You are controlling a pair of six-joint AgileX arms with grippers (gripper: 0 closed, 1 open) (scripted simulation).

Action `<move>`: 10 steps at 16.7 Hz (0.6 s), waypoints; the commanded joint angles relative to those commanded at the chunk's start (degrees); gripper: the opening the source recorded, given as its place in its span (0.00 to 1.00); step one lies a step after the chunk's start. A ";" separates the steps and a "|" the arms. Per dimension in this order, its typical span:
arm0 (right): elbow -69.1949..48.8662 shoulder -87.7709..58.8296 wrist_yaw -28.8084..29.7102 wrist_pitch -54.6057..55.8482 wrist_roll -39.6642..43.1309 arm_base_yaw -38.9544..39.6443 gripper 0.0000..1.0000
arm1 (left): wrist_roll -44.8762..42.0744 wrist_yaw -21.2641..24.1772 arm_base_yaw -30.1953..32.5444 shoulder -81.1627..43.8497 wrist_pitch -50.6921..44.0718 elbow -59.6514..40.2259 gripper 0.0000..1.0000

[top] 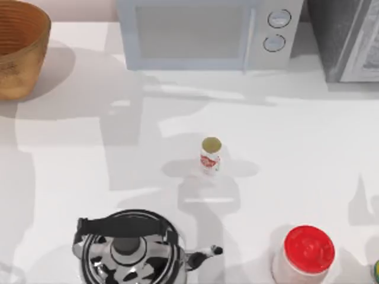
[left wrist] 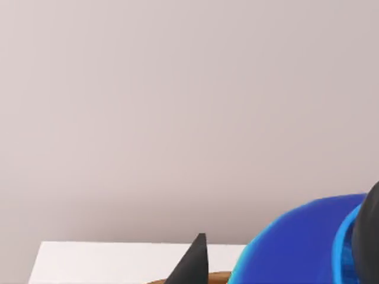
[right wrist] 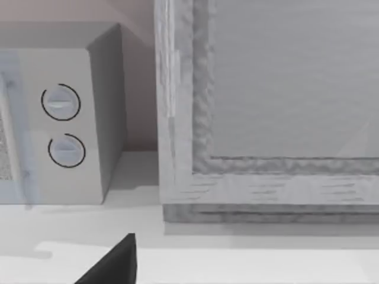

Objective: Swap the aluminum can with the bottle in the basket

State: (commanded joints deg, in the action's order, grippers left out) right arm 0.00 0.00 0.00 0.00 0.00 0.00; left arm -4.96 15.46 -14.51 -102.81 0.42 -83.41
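Observation:
The aluminum can (top: pixel 211 155) stands upright near the middle of the table, gold top up, with a red mark on its white side. The basket (top: pixel 18 53) sits at the far left corner, and a sliver of its rim (left wrist: pixel 219 277) lies just below my left gripper. My left gripper (left wrist: pixel 281 257) is shut on the bottle (left wrist: pixel 296 248), whose dark blue cap and teal body sit between the black fingertips (left wrist: pixel 194 266). One black fingertip (right wrist: pixel 115 266) of my right gripper stands well off to the side, open with nothing in it, facing the back appliances.
A microwave (top: pixel 207 32) and a grey appliance (top: pixel 346 38) line the back edge. A chrome kettle (top: pixel 127 251) stands at the front left. At the front right is a red-lidded jar (top: pixel 303 254), with a small yellow-green thing (top: pixel 376 271) at the right edge.

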 joint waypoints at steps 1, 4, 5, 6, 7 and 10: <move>0.00 0.00 0.00 0.00 0.00 0.00 1.00 | 0.20 -0.16 0.20 -1.54 0.80 -0.47 0.00; 0.00 0.00 0.00 0.00 0.00 0.00 1.00 | 0.37 -0.77 0.84 -6.15 3.42 -1.79 0.00; 0.00 0.00 0.00 0.00 0.00 0.00 1.00 | 0.57 -1.05 1.13 -7.08 4.24 -2.22 0.00; 0.00 0.00 0.00 0.00 0.00 0.00 1.00 | 0.69 -1.18 1.30 -7.47 4.58 -2.35 0.00; 0.00 0.00 0.00 0.00 0.00 0.00 1.00 | 0.69 -1.19 1.30 -7.48 4.59 -2.35 0.00; 0.00 0.00 0.00 0.00 0.00 0.00 1.00 | 0.69 -1.19 1.30 -7.48 4.59 -2.35 0.08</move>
State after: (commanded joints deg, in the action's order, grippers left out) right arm 0.00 0.00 0.00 0.00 0.00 0.00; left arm -4.27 14.27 -13.21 -110.29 5.01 -85.76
